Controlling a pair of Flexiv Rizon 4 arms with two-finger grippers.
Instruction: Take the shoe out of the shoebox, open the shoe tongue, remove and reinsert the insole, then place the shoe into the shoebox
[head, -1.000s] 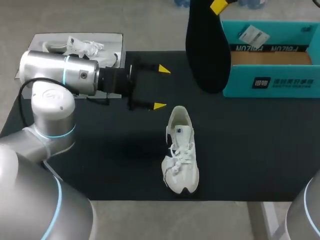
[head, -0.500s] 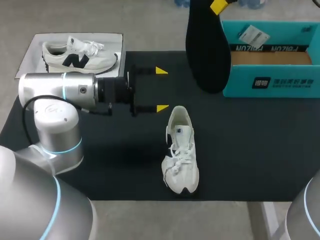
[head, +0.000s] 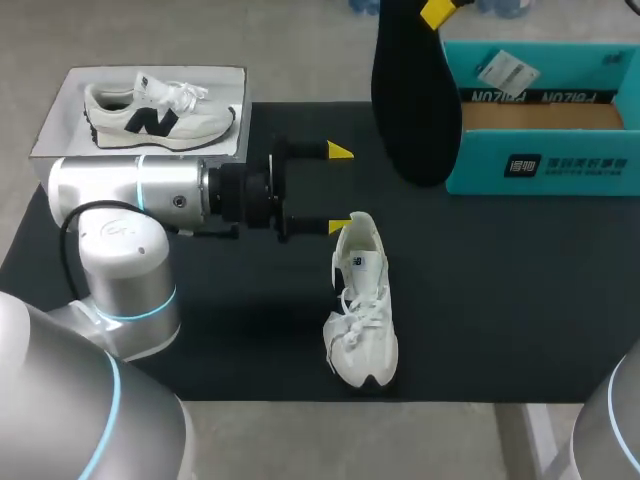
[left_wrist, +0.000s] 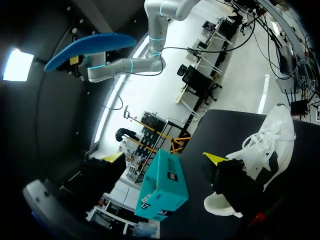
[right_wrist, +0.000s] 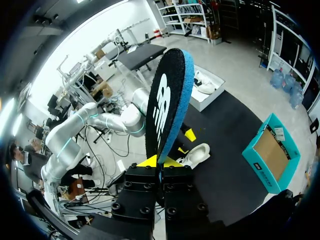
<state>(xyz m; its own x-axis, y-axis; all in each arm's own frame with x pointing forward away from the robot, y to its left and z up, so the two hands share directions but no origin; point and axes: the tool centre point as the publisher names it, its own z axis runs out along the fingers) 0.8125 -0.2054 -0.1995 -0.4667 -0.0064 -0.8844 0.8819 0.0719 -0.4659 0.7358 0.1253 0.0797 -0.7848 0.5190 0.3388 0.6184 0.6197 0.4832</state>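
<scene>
A white shoe (head: 362, 300) lies on the black mat (head: 500, 300), heel toward the far side. My left gripper (head: 340, 189) stands open just left of the heel, one yellow fingertip (head: 340, 226) well above the heel's rim. In the left wrist view that finger covers part of the shoe (left_wrist: 265, 145). High over the mat my right gripper (right_wrist: 160, 161) is shut on the upper end of the insole (right_wrist: 167, 100), black on one face, blue on the other. The insole (head: 410, 90) hangs upright beside the teal shoebox (head: 540, 150).
The shoebox stands open at the far right, with a paper tag (head: 505, 70) inside. A grey lid (head: 60, 110) holding a second white shoe (head: 150, 105) lies at the far left, just off the mat. My left arm (head: 130, 195) stretches across the mat's left half.
My left arm has swung its open gripper to the right and nearer, to well above the shoe's heel, uncovering the second shoe. The right arm and insole have not moved.
</scene>
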